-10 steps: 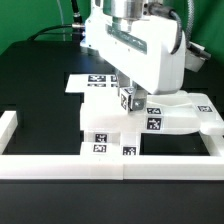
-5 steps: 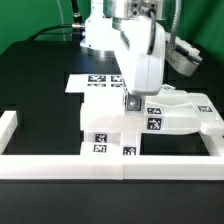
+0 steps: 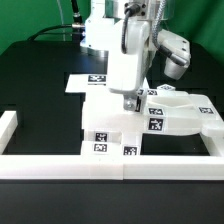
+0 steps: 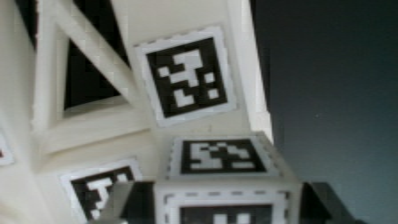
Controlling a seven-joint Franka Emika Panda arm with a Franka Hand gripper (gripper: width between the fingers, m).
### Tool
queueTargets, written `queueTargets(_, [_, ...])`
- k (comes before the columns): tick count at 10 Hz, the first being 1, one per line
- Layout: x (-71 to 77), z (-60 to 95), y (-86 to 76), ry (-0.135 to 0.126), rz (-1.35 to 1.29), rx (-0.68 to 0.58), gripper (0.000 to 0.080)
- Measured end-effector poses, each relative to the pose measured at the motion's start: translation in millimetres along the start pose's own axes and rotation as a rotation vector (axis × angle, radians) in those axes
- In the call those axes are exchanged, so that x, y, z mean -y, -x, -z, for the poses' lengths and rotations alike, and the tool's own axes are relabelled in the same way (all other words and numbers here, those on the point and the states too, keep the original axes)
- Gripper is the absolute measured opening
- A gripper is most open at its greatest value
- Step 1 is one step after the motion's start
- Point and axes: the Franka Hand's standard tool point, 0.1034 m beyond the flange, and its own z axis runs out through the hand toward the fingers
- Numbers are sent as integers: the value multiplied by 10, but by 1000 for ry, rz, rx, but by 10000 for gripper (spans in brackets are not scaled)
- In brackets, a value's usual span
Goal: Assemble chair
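**Gripper clamped on a small chair piece above the joined white parts**

The black table (image 3: 40, 90) filled the scene, and along its near edge ran a long low white border rail (image 3: 60, 167), with a short upright end (image 3: 8, 125) at the exterior view's left and a matching one (image 3: 216, 140) at the right. On the table's far part lay the marker board (image 3: 85, 82), flat and partly hidden behind the arm.

The arm (image 3: 125, 45) came down from above at the middle of the view, its white body blocking the view of part of the marker board. The chair sat just behind the border rail, near the middle. Its blocky square part faced the camera, with three tags on the front. A longer, flatter part (image 3: 185, 112) stretched away toward the exterior view's right, so the long axis of the whole ran left to right across the view. That part lay touching the block.

The gripper (image 3: 130, 100) was closed tight on a small tagged piece (image 3: 127, 98) that stood upright directly over the block. In the wrist view the dark fingertips (image 4: 329, 200) flanked this tagged piece (image 4: 222, 165), with the chair's framed part (image 4: 107, 70) beyond it. Whether the piece had seated in the block could not be told.
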Motion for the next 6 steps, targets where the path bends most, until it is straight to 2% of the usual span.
queueTargets(1, [-1, -1, 1, 0, 3, 0, 365])
queueTargets(2, [2, -1, -7, 0, 34, -1, 365])
queueTargets(3, [8, 1, -39, 3, 92, -2, 508])
queueTargets(4, [21, 6, -61, 3, 116, -2, 603])
queueTargets(5, [39, 5, -64, -11, 182, -3, 603])
queueTargets(6, [54, -5, -66, -31, 245, -8, 640])
